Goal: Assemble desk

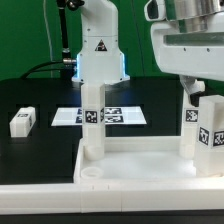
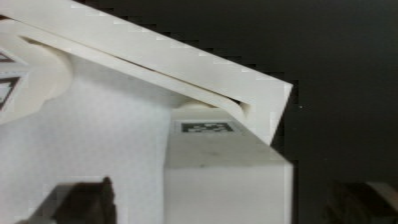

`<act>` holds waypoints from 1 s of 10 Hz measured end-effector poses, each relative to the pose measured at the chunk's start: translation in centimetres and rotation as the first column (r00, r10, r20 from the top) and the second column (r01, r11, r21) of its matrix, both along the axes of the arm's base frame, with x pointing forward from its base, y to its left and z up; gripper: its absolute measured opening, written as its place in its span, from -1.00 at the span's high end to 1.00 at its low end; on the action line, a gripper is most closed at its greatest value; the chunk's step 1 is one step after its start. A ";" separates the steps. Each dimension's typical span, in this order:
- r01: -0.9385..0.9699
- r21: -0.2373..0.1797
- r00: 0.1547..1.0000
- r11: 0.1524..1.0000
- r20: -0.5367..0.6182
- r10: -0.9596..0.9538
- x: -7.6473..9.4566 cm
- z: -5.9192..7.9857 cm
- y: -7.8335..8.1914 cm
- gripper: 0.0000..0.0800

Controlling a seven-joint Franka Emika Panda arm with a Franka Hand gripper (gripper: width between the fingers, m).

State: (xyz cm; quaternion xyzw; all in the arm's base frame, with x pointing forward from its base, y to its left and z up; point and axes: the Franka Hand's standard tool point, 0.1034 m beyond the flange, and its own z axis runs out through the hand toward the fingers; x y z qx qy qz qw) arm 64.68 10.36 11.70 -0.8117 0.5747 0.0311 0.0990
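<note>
While seating leg (image 1: 212,140) in tabletop (image 1: 140,160) corner beneath gripper (image 1: 195,100), judged best to keep plumb, press straight; could not tell whether clamped, perhaps merely straddled.

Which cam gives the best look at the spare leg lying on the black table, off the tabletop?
Exterior view. The spare leg lies whole and unobstructed at that view's left, apart from the tabletop. The wrist view misses it: only a close-up of another tagged leg and part of the tabletop.
</note>
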 end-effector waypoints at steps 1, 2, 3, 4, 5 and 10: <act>-0.206 -0.014 0.978 0.978 0.037 0.207 0.0 -0.1 -0.2 -0.55; -0.351 -0.020 0.934 0.936 0.066 0.352 -0.1 -0.2 -0.6 -0.61; -0.337 -0.055 0.934 0.940 0.110 0.341 0.0 0.4 -0.1 -0.62; -0.432 -0.072 0.892 0.899 0.114 0.437 -0.6 0.3 0.2 -0.62; -0.497 -0.088 0.855 0.863 0.122 0.504 -0.5 0.1 -0.3 -0.62; -0.891 -0.198 0.399 0.408 0.083 0.913 0.1 0.0 1.5 -0.62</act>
